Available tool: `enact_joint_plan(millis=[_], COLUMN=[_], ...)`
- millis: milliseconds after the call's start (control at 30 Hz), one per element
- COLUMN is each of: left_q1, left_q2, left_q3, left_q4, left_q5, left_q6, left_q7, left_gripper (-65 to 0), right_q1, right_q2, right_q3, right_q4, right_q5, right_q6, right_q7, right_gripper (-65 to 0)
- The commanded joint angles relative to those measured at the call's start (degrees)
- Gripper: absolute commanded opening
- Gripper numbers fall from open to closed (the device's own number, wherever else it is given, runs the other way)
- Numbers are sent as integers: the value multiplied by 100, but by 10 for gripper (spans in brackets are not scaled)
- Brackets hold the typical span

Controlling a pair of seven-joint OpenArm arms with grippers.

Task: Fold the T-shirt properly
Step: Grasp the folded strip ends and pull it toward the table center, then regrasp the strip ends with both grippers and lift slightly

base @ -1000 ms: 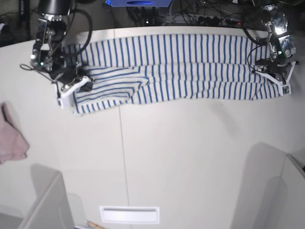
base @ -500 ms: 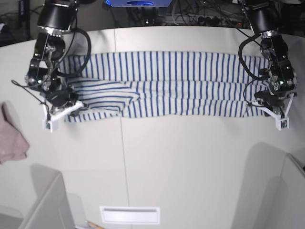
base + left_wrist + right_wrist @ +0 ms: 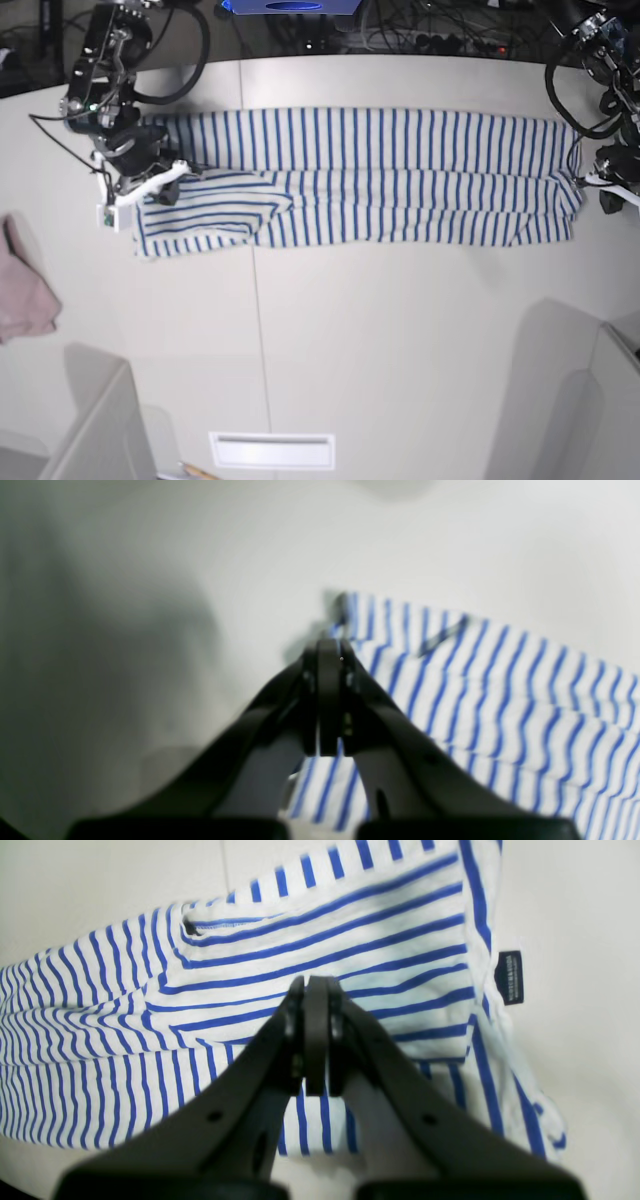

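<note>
The T-shirt (image 3: 360, 178) is laid as a long, narrow band along the far edge of the worktop (image 3: 400, 340), reaching from near the far-left corner almost to the far-right corner, with a sleeve folded in over the body at the left end. The right gripper (image 3: 316, 990) is held well above that left end, its fingers pressed fully together with no cloth seen between them; the dark neck tag (image 3: 511, 977) lies close by. The left gripper (image 3: 328, 652) is also closed, its tips beside the hem corner at the right end, and whether any fabric is pinched there cannot be told. A pink cloth (image 3: 25, 285) rests at the left edge, well apart. For the next fold, both ends are best gripped at matching corners, lifted evenly, and the band kept taut so the stripes stay aligned and no wrinkle is trapped.
</note>
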Motion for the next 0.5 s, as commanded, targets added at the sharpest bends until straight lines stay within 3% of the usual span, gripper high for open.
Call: enact_joint_plan(millis=[0,67,200,267,467], left_q1=[-52,-52,-122,-149,-201], left_q2=[-122,-96,-105,-105,-114], left_q3=[-118,-311,-364,-355,-74], left_q4=[87,-107,-836,-1153,-1935], left_q5=[-92,-92,-92,-92,-92], left_q6=[-138,-411,-903,-1184,-1422], left_q7=[-133,-133,-150,-221,-959], left_gripper=[-640,-500,-150,-20,0], right_q1=[16,-19,-19,-19,-19], right_q2=[33,33,33,33,33], right_q3=[18,18,18,18,18], right_q4=[99,99,99,99,99], right_q5=[62,62,62,62,62], right_q6=[27,27,27,27,27], right_q7=[119,119,119,119,119], right_gripper=[-650,-650,-650,-650,-650])
